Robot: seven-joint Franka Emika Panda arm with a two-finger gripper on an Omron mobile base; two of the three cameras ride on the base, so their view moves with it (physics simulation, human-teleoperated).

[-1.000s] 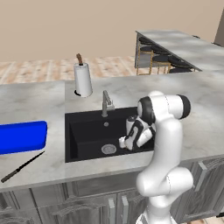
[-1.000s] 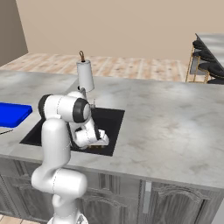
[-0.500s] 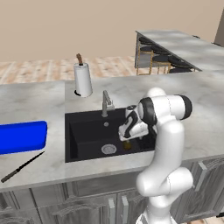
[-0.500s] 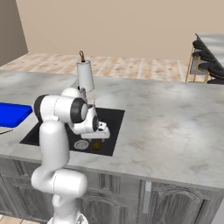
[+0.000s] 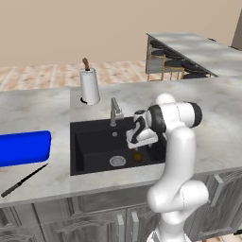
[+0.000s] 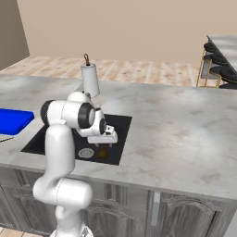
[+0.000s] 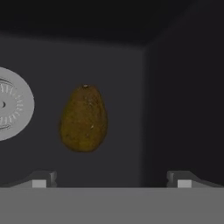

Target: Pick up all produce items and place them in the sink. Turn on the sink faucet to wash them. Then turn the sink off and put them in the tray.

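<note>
With the produce item (image 7: 83, 119) lying on the sink (image 5: 90, 146) floor at the drain's (image 7: 9, 109) three o'clock, the gripper (image 7: 111, 180) hangs wide and empty, so probably the faucet (image 5: 114, 111) comes next

A white paper-towel roll (image 5: 89, 86) on a holder with a brown tip is standing upright on the grey marble counter (image 5: 38, 106). A black-handled knife (image 5: 23, 180) is lying at an angle near the counter's front edge. Dark bar stools (image 5: 171, 64) are sitting beside a 2nd counter (image 5: 194, 47) in the background, over a wooden floor (image 5: 38, 75).
</note>
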